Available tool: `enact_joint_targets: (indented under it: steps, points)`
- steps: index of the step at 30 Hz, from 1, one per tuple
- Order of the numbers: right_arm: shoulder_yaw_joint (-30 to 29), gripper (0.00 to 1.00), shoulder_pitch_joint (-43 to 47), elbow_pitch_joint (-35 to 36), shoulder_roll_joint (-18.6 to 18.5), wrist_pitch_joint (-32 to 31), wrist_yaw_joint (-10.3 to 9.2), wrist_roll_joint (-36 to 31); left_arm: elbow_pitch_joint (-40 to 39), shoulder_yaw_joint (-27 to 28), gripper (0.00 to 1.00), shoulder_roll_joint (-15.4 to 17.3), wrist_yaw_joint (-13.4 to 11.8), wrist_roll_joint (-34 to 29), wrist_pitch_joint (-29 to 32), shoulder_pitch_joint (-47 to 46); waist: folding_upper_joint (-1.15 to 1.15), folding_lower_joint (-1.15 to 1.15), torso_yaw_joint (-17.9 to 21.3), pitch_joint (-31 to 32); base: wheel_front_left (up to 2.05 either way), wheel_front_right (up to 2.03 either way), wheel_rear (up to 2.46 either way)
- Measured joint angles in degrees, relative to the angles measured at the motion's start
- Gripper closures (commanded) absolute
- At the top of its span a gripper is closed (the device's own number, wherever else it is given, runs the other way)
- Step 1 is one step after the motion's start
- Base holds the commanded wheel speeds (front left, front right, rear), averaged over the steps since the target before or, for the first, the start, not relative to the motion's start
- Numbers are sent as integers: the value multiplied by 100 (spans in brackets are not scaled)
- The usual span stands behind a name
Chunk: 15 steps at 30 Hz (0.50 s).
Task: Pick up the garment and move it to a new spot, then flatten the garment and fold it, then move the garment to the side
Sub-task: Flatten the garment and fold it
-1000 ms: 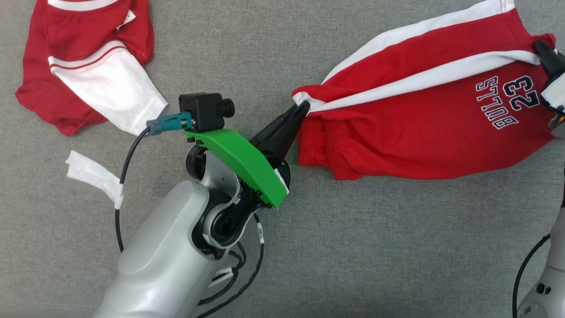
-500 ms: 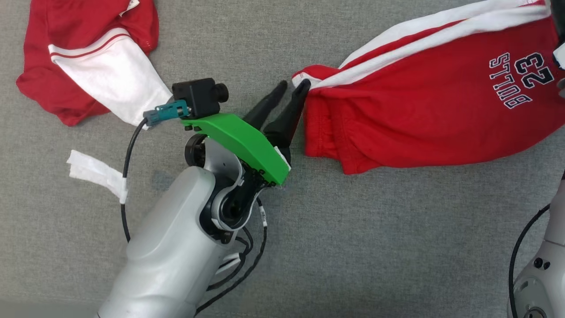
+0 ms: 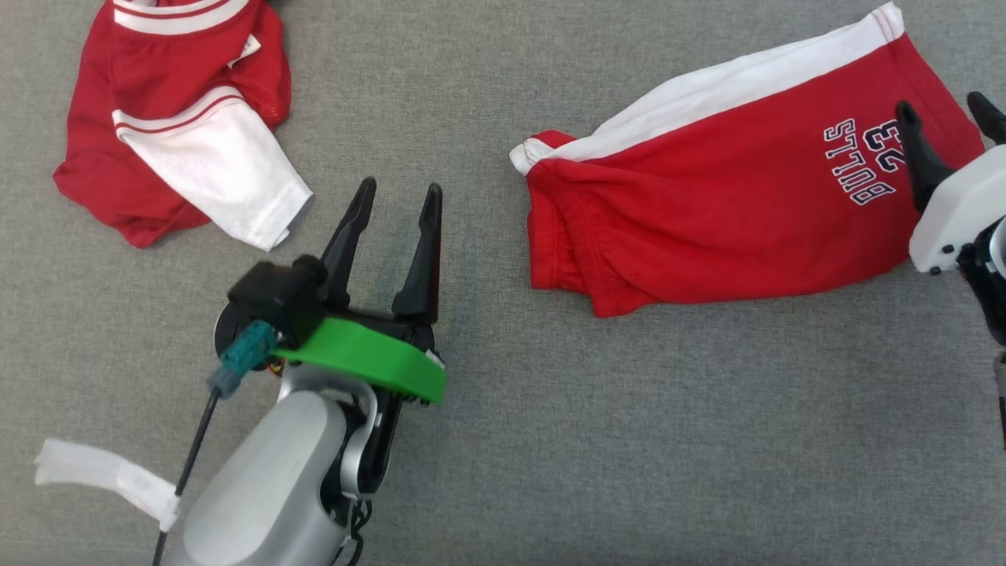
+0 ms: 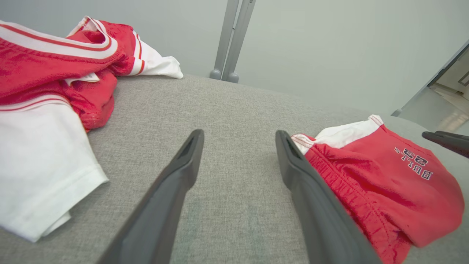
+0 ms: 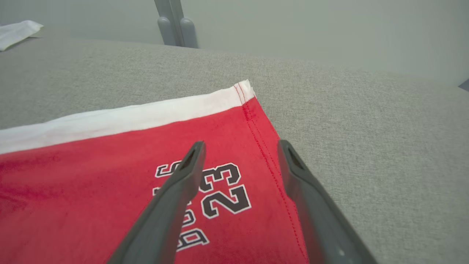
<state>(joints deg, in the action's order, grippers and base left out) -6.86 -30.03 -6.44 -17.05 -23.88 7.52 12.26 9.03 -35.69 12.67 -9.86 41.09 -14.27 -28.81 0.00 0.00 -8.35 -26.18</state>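
In the head view the red shorts [image 3: 731, 212] lie spread on the grey worktop [image 3: 629, 432] toward the right, white side band along the far edge, waistband end pointing to the middle and the printed hem end to the right. The left tool [image 3: 401, 186] stands wide and holds nothing, well apart from the waistband, between the shorts and a second garment [image 3: 173, 118] bunched at the upper left; a white strip [image 3: 102, 475] lies near the lower left corner. The right tool [image 3: 939, 102] is also wide and holds nothing, its fingers over the hem end by the print. In the left wrist view the left tool [image 4: 239, 132] points along bare worktop, the shorts [image 4: 384, 179] off beyond its right finger and the second garment [image 4: 44, 91] to its left. In the right wrist view the right tool [image 5: 240, 143] spreads above the printed number [image 5: 223, 190], near the hem corner; whether it touches the cloth I cannot tell. The shorts look moved and mostly flat, with some wrinkles at the waistband, so the folding step seems in hand. The next move likely calls for each tool to close on a thin edge of cloth at its own end and carry one end over the other without dragging the lower layer.
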Motion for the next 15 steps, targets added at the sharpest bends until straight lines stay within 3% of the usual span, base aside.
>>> enact_joint_targets:
  steps: [4,7,10,15]
  points:
    - [123,0,47,-45,-610,-274,-1,-141,-366,198,0,101,-318,-671,-71,500,0,0,-68,98,0,0,0]
    - [168,0,-23,-221,-917,-572,0,-126,-612,446,0,-20,-363,-1141,-78,786,0,0,-177,91,0,0,0]
    - [182,0,-199,-467,-1202,-832,0,-7,-704,581,0,-298,-180,-1518,-77,1054,0,0,-318,28,0,0,0]
    - [36,0,-381,-944,-1090,-1196,1,348,-650,842,0,-667,203,-1885,-77,1359,0,0,-606,-149,0,0,0]
